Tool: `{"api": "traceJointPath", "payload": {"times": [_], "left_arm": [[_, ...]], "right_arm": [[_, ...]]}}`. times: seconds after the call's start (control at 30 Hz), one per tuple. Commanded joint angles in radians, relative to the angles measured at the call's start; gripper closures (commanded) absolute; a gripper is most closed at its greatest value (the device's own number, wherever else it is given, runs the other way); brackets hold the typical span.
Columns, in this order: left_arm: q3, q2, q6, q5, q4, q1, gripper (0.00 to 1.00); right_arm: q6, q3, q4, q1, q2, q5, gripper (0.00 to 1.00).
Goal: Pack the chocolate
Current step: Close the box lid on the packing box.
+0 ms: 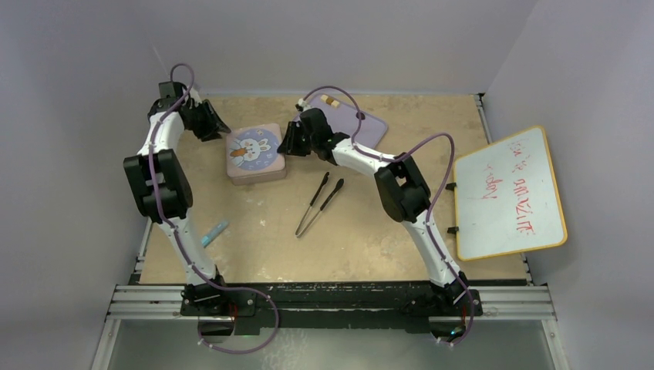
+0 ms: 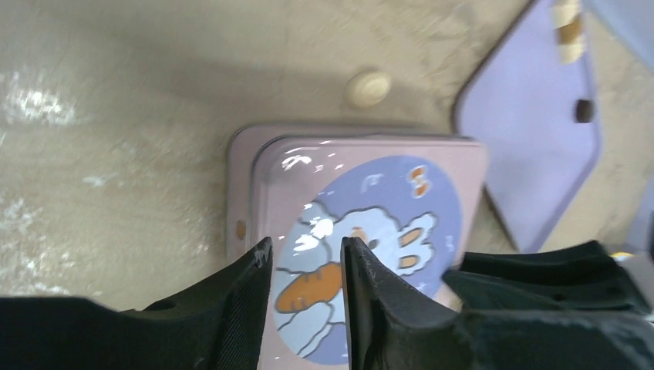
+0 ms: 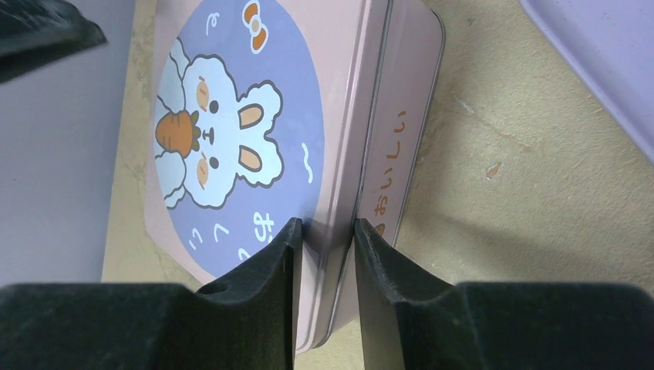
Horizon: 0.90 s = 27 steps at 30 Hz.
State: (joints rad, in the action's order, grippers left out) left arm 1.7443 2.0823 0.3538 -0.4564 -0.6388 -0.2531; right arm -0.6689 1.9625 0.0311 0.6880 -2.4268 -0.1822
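Observation:
A pink square tin (image 1: 257, 155) with a rabbit on its lid (image 3: 231, 131) stands closed at the table's back. My right gripper (image 3: 324, 227) is partly open around the lid's right edge, one finger on top and one on the side wall. My left gripper (image 2: 306, 245) hangs open over the lid's (image 2: 370, 216) left part, nothing between its fingers. A few chocolate pieces (image 2: 568, 31), cream and brown, lie on a purple tray (image 2: 532, 139), with a dark piece (image 2: 584, 110) near them. One round cream piece (image 2: 368, 87) lies on the table behind the tin.
Black tweezers (image 1: 320, 202) lie mid-table in front of the tin. The purple tray (image 1: 362, 123) sits behind my right arm. A whiteboard (image 1: 509, 193) with red writing leans at the right edge. A small blue object (image 1: 214, 231) lies by the left arm.

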Motion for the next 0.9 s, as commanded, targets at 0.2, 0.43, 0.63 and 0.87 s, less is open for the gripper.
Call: {"api": "traceJointPath", "payload": {"times": [0.2,0.43,0.63,0.87], "left_arm": [[0.064,0.088,0.038,-0.146,0.134,0.005,0.71],[0.055,0.188,0.014,-0.165,0.13,0.007,0.71],[0.052,0.172,0.003,-0.128,0.111,0.007,0.71],[0.056,0.165,-0.004,-0.118,0.093,0.007,0.71]], "right_arm": [[0.042,0.028,-0.166,-0.028,0.021,-0.022,0.53],[0.114,0.198,-0.172,-0.062,0.035,-0.084,0.48],[0.121,0.266,-0.058,-0.064,-0.016,-0.138,0.82],[0.027,0.407,-0.034,-0.064,-0.21,-0.239,1.0]]}}
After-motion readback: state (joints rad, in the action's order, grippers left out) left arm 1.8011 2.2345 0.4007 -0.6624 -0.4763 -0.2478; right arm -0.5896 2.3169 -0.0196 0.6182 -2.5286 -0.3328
